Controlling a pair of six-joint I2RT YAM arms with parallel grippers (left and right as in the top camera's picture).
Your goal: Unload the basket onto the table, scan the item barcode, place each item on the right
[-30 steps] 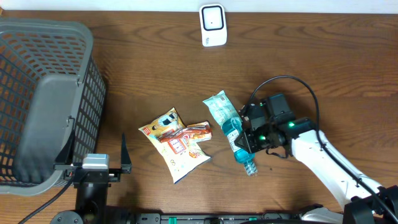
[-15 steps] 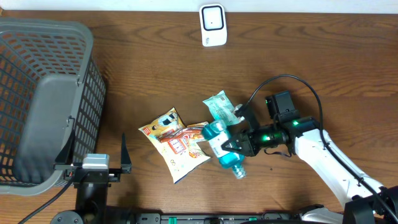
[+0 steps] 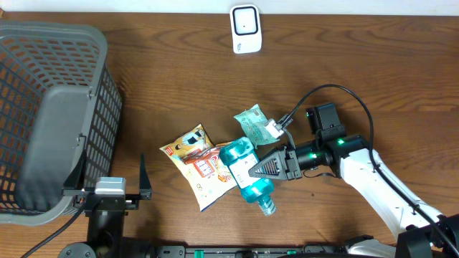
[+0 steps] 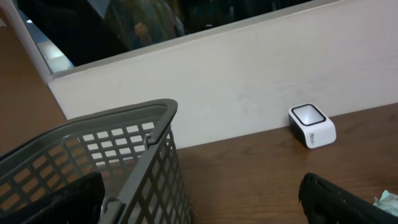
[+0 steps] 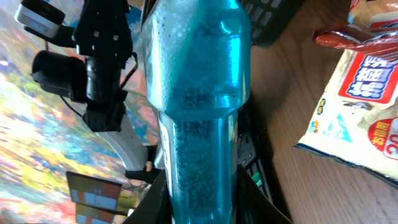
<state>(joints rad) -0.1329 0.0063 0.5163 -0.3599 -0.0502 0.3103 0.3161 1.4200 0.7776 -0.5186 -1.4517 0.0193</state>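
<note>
Overhead, we see the wooden table (image 3: 358, 72) with the dark mesh basket (image 3: 50, 115) filling its left side. Our right gripper (image 3: 262, 170) is closed to a narrow grip on the blue bottle (image 3: 247, 175), clamping its body, with the cap end pointing toward the near edge. The bottle hangs in the air above mid-table, overlapping the right edge of the snack packets (image 3: 197, 161), with a green packet (image 3: 252, 120) just beyond it. Our left gripper (image 3: 110, 172) stands spread wide beside the basket's near corner, holding nothing. The white scanner (image 3: 245, 29) sits at the far edge, well apart from the bottle.
</note>
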